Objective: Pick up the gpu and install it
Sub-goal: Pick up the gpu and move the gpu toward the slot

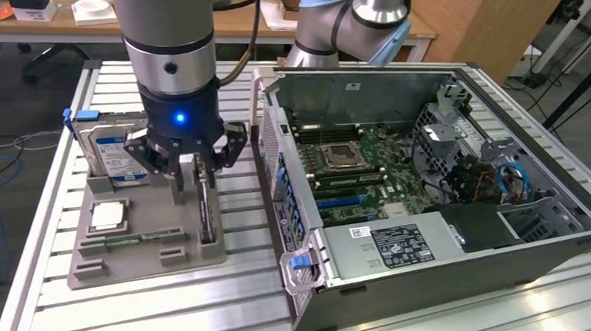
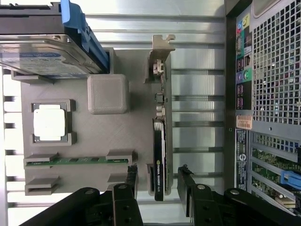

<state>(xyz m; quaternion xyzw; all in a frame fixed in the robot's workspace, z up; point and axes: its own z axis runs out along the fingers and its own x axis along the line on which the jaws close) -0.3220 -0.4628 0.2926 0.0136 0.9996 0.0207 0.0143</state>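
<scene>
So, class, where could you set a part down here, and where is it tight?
Free: table slats at the exterior view's foot, bordered by grey tray and computer case. Crowded: the narrow gap between them, beside the gpu the open gripper straddles.

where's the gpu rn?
The gpu stands on edge in the grey holder, to the exterior view's left of the PC case; the open gripper straddles it, not touching.

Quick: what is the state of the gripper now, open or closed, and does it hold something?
Gripper: open, holding nothing; one finger on each side of the gpu, with gaps to it.
</scene>
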